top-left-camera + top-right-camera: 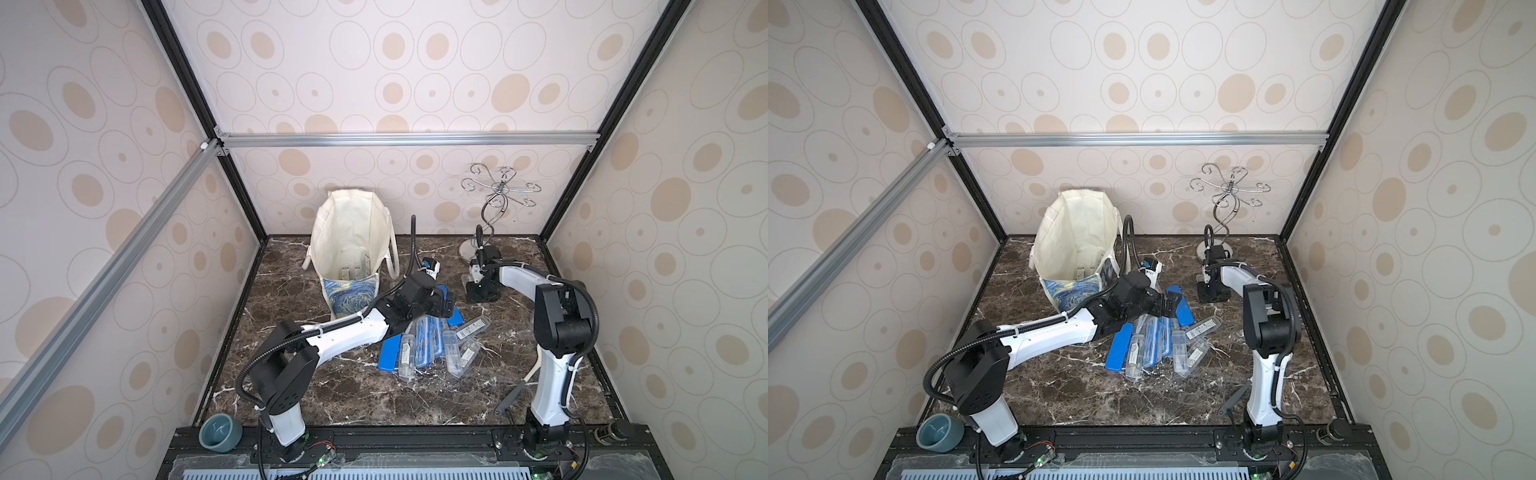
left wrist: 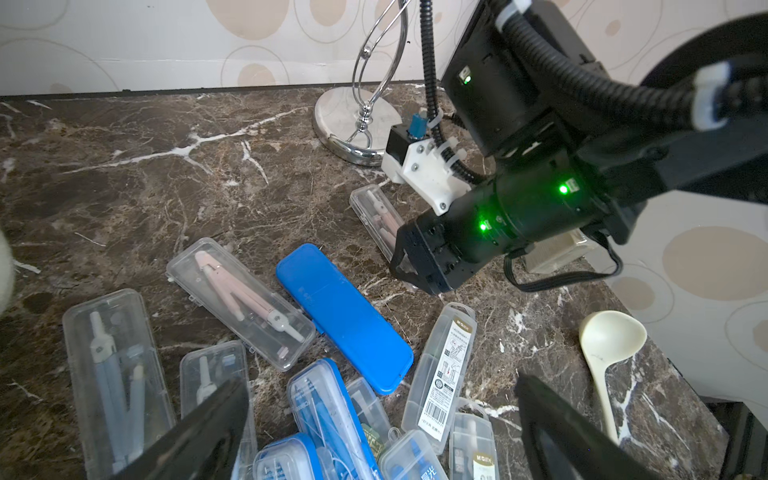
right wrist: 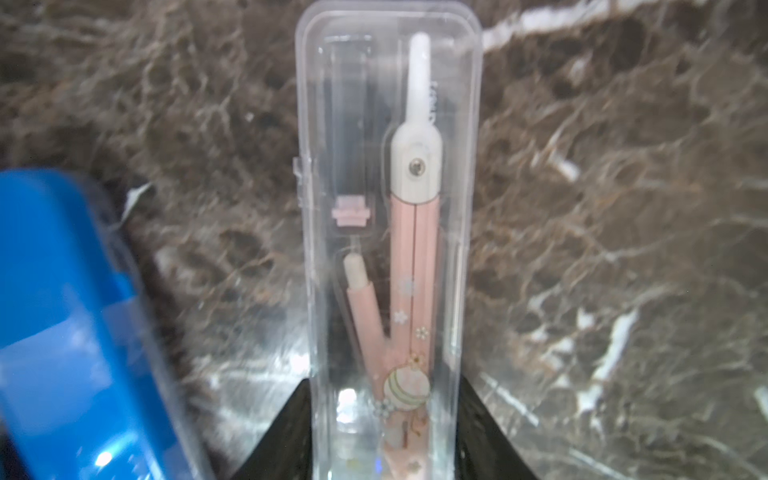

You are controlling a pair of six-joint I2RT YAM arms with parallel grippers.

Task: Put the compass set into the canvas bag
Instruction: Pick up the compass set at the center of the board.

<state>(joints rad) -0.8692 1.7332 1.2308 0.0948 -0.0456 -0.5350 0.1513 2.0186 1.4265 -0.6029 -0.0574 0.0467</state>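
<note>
My right jaws are clamping the compass case (image 3: 388, 232); I am about to open them and let the case go; left jaws are gaping.

The canvas bag (image 1: 351, 245) is standing open by the worktop's (image 1: 374, 392) back edge; the left gripper (image 1: 448, 306) is hanging over piled compass cases (image 1: 430, 349) at the middle.
</note>
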